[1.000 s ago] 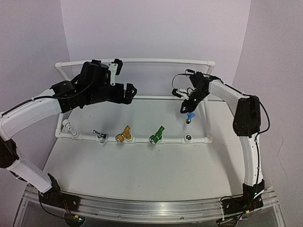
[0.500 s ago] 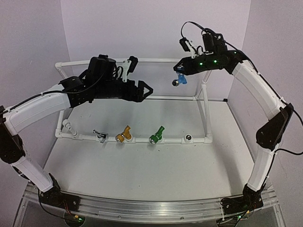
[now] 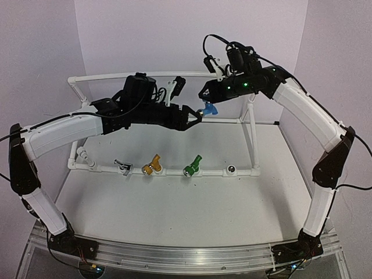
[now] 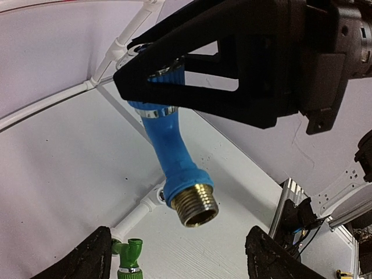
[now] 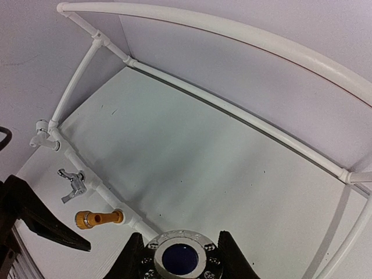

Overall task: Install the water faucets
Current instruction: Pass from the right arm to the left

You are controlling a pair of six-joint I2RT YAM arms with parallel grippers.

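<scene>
Above bench [image 3: 174, 203] far edge, right gripper [image 3: 205, 101] clamped on blue faucet [image 4: 174, 157]; left gripper [image 3: 196, 118] apart just beside it. Early release could drop it.

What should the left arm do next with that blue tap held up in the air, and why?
Probably close the left gripper on the blue faucet, low down. The right gripper holds it aloft by its top, and its brass threaded end hangs right before the left gripper's open jaws.
</scene>
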